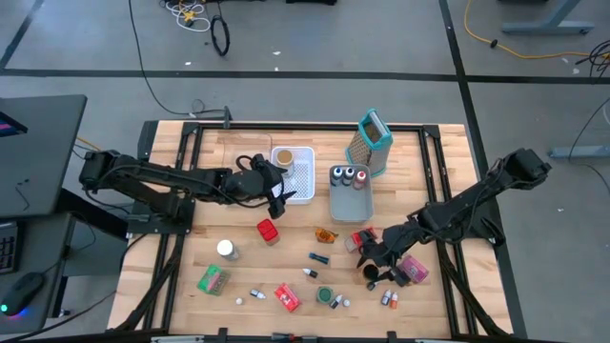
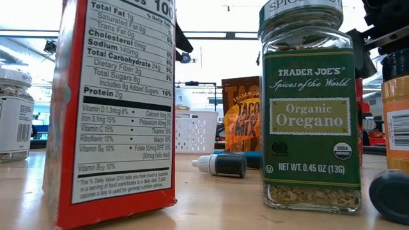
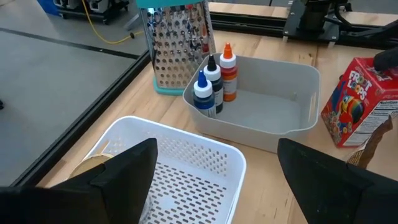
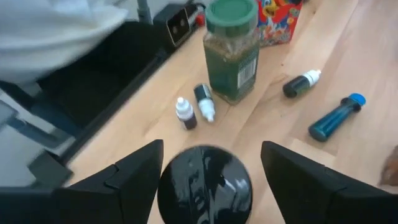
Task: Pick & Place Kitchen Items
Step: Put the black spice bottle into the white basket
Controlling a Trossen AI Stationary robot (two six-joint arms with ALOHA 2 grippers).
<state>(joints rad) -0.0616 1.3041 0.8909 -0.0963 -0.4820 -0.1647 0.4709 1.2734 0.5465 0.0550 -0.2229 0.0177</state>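
Note:
Kitchen items lie scattered over the near half of the wooden table. A round jar with a glossy black lid (image 4: 205, 183) stands upright on the table (image 1: 372, 273). My right gripper (image 4: 208, 168) is open, one finger on either side of that lid. An oregano jar (image 4: 231, 50) stands beyond it, with tiny bottles (image 4: 194, 107) lying beside it. My left gripper (image 3: 214, 168) is open and holds nothing above the white basket (image 3: 186, 168), which stands at the table's far middle (image 1: 297, 176). My right gripper comes at the black-lidded jar slanting down from the table's right side, its fingers (image 4: 140, 171) flanking the lid (image 4: 171, 186). Whether either finger touches the lid, I cannot tell. The jar stands on the table.
A grey bin (image 1: 351, 198) holds three bottles (image 3: 214, 81), with a metal grater (image 1: 371, 143) behind it. A red cereal box (image 3: 357, 102), pink packet (image 1: 413, 270), blue tube (image 4: 336, 118), red packets (image 1: 268, 231), green packet (image 1: 213, 279) and white jar (image 1: 226, 250) lie around.

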